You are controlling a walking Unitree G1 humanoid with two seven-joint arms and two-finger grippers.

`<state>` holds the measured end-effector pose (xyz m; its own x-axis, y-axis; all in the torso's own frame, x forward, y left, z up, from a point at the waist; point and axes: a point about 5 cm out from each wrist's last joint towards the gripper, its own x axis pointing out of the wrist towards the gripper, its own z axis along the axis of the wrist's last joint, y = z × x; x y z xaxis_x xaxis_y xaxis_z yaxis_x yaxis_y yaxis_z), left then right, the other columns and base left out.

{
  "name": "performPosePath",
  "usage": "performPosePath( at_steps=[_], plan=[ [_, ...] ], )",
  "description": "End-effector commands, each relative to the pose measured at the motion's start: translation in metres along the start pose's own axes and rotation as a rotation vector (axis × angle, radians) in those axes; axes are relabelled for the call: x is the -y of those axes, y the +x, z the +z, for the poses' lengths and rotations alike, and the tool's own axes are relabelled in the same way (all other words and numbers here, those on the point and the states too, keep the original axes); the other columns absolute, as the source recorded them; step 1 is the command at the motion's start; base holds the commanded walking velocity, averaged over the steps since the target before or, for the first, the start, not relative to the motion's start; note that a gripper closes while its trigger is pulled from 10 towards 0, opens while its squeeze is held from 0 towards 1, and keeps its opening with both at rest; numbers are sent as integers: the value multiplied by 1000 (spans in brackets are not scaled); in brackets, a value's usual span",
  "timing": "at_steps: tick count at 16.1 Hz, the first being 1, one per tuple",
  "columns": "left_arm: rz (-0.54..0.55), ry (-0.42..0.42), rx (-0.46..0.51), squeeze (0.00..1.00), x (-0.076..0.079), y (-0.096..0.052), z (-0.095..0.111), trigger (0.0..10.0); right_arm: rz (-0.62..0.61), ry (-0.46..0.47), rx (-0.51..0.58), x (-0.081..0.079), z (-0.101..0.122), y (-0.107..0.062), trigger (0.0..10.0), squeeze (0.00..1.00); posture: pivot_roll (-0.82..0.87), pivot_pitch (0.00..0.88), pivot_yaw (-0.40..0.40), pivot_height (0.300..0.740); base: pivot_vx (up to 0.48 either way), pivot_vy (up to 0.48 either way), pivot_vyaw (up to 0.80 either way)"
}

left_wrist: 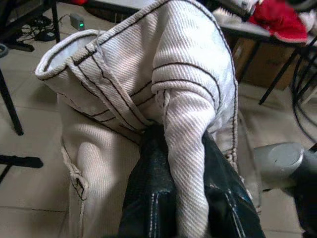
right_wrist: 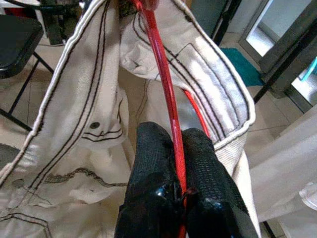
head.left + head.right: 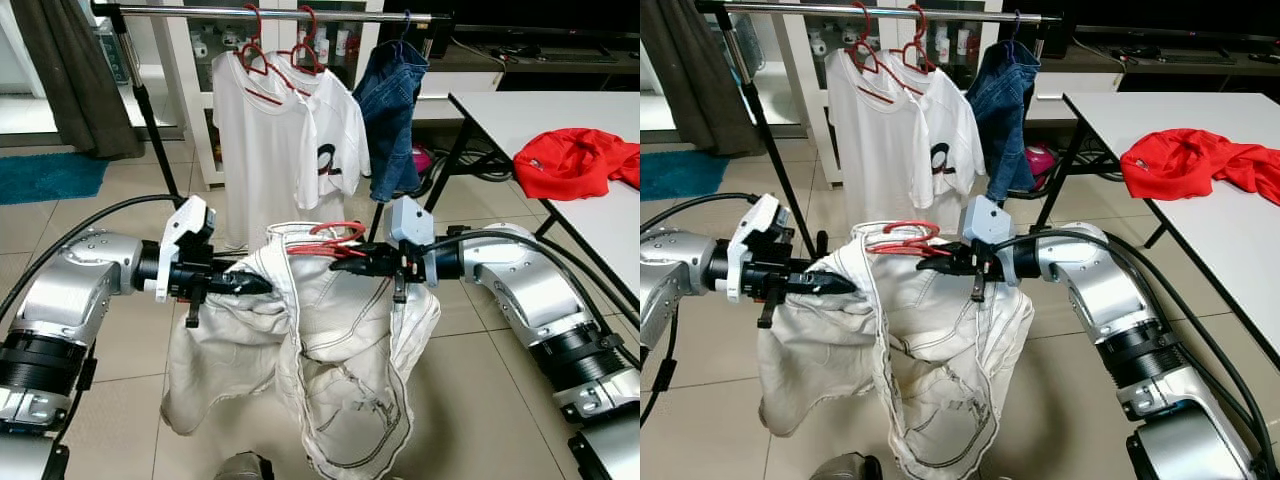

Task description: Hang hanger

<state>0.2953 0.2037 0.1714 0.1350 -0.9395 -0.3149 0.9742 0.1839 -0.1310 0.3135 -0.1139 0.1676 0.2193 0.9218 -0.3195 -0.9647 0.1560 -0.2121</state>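
While left claw (image 3: 262,285) pinches one garment (image 3: 330,350), right claw (image 3: 352,262) clamps one hanger (image 3: 325,240).

An off-white garment (image 3: 330,340) with dark contrast stitching hung between two silver arms. A red hanger (image 3: 328,240) sat in it, pinched by the black right gripper (image 2: 177,163); the black left gripper (image 1: 185,168) clamped a ribbed cream fold. Behind, white T-shirts (image 3: 265,140) on red hangers and blue jeans (image 3: 392,110) hung from a silver rail (image 3: 270,13). A red cloth (image 3: 570,160) lay on a white table (image 3: 610,225). Floor tiles (image 3: 100,210) were beige.
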Motion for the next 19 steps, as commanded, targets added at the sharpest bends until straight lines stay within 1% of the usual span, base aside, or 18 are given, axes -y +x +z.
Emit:
performPosePath(
  at_steps=[1, 2, 4, 6, 7, 9, 10, 11, 12, 13, 14, 15, 16, 17, 18, 19],
  plan=[
    [4, 38, 62, 463, 0, -7, 13, 10000, -24, -4, 21, 3, 4, -9, 0, 0, -60, 0, -36, 740, 0, 0, 0],
    [-2, 38, 61, 1000, 1, -8, 13, 10000, -24, 0, 21, 3, 3, -10, 0, 0, -60, 0, -36, 740, 0, 0, 0],
    [-12, 39, 70, 1000, 3, -9, 14, 10000, -32, 13, 18, 2, 0, -12, 0, 0, -59, 0, -38, 740, 0, 0, 0],
    [-19, 47, 45, 1000, 6, -11, 14, 10000, -41, 29, 12, 1, -4, -14, 0, 0, -57, 0, -40, 740, 0, 0, 0],
    [-19, 57, 3, 1000, 8, -14, 11, 10000, -48, 37, 10, 0, -6, -15, 0, 0, -57, 0, -37, 740, 0, 0, 0],
    [8, 80, -38, 1000, 7, -20, 9, 10000, -61, 52, 14, 1, -8, -17, 0, 0, -56, 0, -36, 740, 0, 0, 0],
    [26, 83, -33, 1000, 6, -22, 9, 10000, -64, 56, 14, 1, -8, -18, 0, 0, -55, 0, -35, 740, 0, 0, 0],
    [62, 84, -12, 1000, 4, -27, 12, 10000, -73, 62, 10, 2, -10, -20, 0, 0, -51, 0, -39, 740, 0, 0, 0],
    [118, 77, 23, 1000, 1, -35, 17, 10000, -102, 73, -5, 3, -14, -22, 0, 0, -47, 0, -45, 740, 0, 0, 0],
    [178, 75, 53, 1000, -3, -43, 21, 10000, -119, 99, 2, 3, -16, -23, 0, 0, -41, 0, -50, 740, 0, 0, 0],
    [209, 64, 74, 1000, -3, -47, 21, 10000, -143, 130, 16, 2, -19, -23, 0, 0, -33, 0, -55, 740, 0, 0, 0],
    [280, 48, 79, 1000, -5, -52, 18, 10000, -189, 185, 55, -3, -24, -19, 0, 0, -24, 0, -55, 740, 0, 0, 0],
    [301, 43, 76, 1000, -5, -54, 16, 10000, -206, 201, 69, -4, -25, -18, 0, 0, -19, 0, -50, 740, 0, 0, 0],
    [357, 22, 86, 1000, -5, -57, 11, 10000, -258, 242, 104, -8, -29, -14, 0, 0, -14, 0, -42, 740, 0, 0, 0],
    [411, 3, 114, 1000, -4, -55, 5, 10000, -321, 283, 133, -12, -31, -10, 0, 0, -11, 0, -31, 740, 0, 0, 0],
    [438, -1, 128, 1000, -3, -53, 4, 10000, -359, 297, 142, -13, -33, -8, 0, 0, -10, 0, -26, 740, 0, 0, 0]
  ],
)
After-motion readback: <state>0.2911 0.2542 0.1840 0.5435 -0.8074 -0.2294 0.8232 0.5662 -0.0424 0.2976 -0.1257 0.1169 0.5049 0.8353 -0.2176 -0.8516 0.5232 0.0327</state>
